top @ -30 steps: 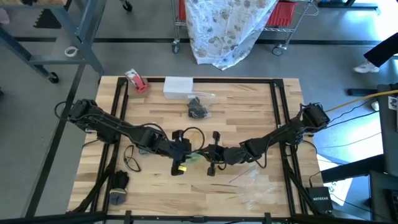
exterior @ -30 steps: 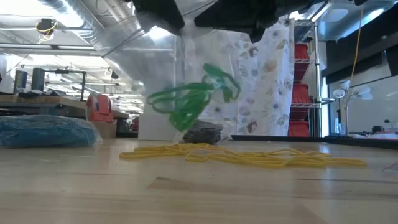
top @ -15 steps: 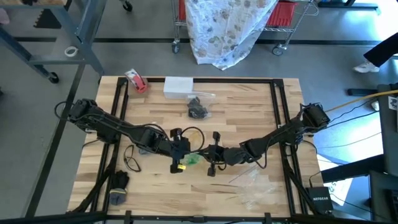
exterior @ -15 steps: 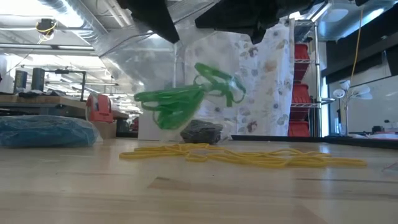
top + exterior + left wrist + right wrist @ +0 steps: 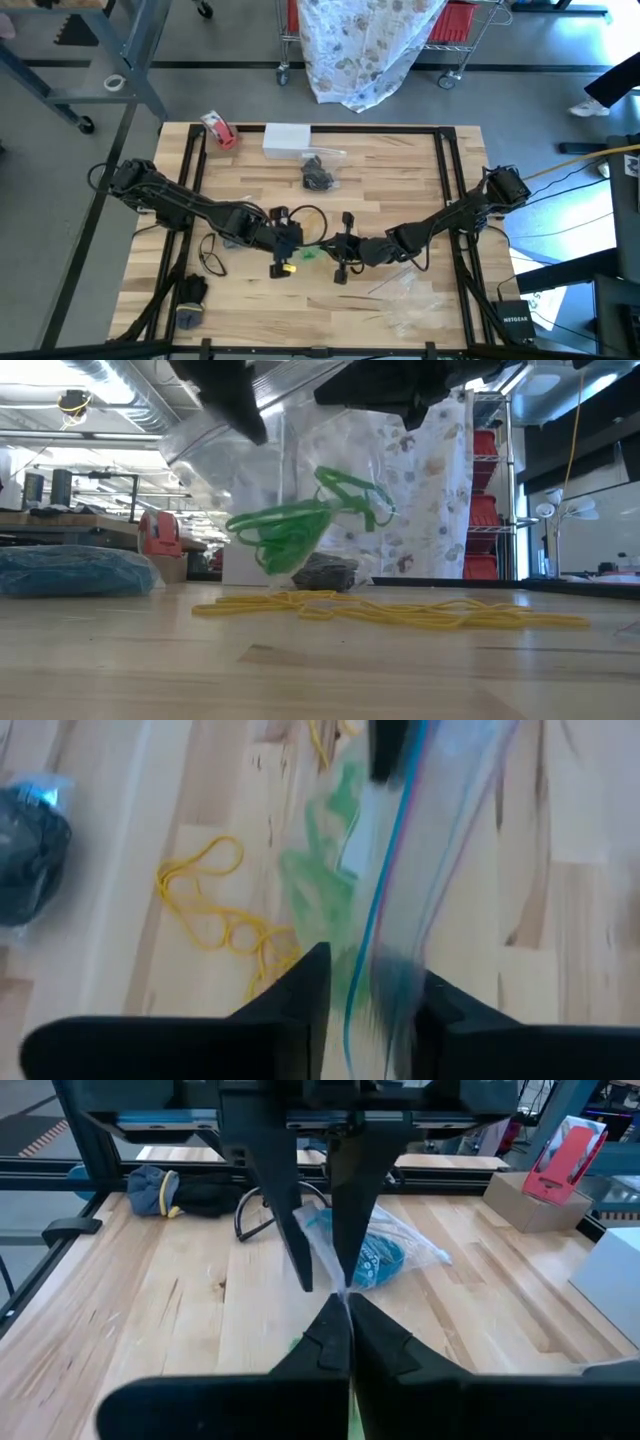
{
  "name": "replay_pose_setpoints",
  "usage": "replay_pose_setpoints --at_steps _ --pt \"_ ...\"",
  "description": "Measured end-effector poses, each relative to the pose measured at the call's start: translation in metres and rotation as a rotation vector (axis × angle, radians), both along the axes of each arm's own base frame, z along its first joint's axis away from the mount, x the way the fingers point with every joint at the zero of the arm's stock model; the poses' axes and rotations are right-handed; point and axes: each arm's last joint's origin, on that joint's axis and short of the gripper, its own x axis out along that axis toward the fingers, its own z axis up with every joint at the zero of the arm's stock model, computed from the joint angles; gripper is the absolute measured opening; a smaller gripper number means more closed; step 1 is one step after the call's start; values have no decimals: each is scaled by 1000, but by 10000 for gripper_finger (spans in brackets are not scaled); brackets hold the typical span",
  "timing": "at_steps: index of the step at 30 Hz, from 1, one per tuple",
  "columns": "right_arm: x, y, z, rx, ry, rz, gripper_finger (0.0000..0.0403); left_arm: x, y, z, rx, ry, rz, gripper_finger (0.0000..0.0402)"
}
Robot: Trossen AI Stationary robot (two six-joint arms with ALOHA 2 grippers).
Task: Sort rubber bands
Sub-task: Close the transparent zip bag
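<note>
Moved: left gripper [image 5: 283, 243] drawn slightly leftward, jaws partly parted at clear bag [image 5: 215, 435]. Right gripper [image 5: 341, 247] pinched tight on bag. Green rubber bands [image 5: 300, 525] hang inside, long axis roughly level.

Green rubber bands [image 5: 300, 525] bunched, hanging above table, yellow rubber bands [image 5: 390, 610] strewn flat

Low camera: I saw a clear plastic bag [image 5: 240, 440] hanging above the table [image 5: 320, 670], with a clump of green rubber bands [image 5: 300, 525] inside. Yellow rubber bands [image 5: 400, 610] lay strewn across the wood. Far left sat a blue bundle [image 5: 75, 570]; a dark pile [image 5: 325, 572] lay behind.
</note>
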Motion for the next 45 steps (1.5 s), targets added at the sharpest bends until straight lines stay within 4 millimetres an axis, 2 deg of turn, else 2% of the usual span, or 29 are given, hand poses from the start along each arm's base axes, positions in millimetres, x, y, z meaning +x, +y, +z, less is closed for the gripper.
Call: replay_pose_setpoints --at_steps 4,7,16,26,29,31,35,45 --pt "0 0 0 -1 1 0 0 -3 1 -2 24 28 9 14" --pt "0 0 0 -1 3 0 0 -4 2 -2 35 39 6 3" --pt "0 0 0 -2 5 0 0 -4 1 -2 30 44 -10 9" --pt "0 0 -1 0 7 8 0 -8 -1 -4 23 95 -28 75" --pt "0 0 -1 -4 16 8 0 -12 1 -6 30 132 -16 83" --pt "-1 0 -2 -6 21 8 0 -13 1 -6 27 140 1 69" --pt "-1 0 -2 -6 21 8 0 -13 1 -7 36 149 -11 10" --pt "-1 0 -2 -6 21 8 0 -13 1 -7 17 156 -30 7"
